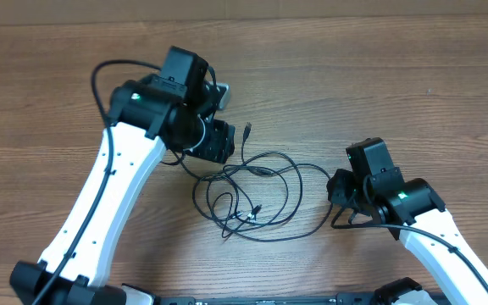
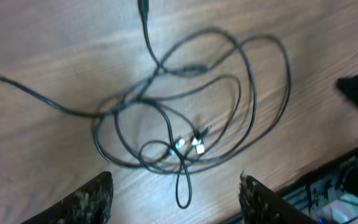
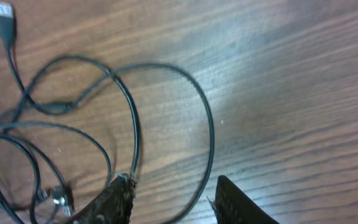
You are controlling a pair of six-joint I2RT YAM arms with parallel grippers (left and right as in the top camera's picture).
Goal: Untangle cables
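1. Cables (image 1: 257,191) lie loose on the table (image 1: 396,85) near its centre in the overhead view, in a few overlapping loops, between the two arms.
2. The tangle is wider than it is tall, so its long axis runs from 9 to 3 o'clock. One tail leaves the top and ends in a USB plug (image 1: 247,129) pointing to 12 o'clock. The small plugs (image 1: 252,212) sit inside the loops toward 6 o'clock.
3. The left gripper (image 2: 176,186) is released, its jaws wide apart and holding nothing. It hangs over the tangle's 10 o'clock edge, so the cables lie at about 4 o'clock from it.
4. The right gripper (image 3: 174,183) is also released. The outer loop's strand lies on the table, well below its fingers (image 3: 114,202), and nothing is clamped. The cables lie at 9 o'clock from it.
5. The right arm looks the nearer one, since the 3 o'clock end of the outer loop lies on the table beneath its jaws.
6. My guess is that the next move is the left gripper's: reaching down to the tangle's left side and closing there.
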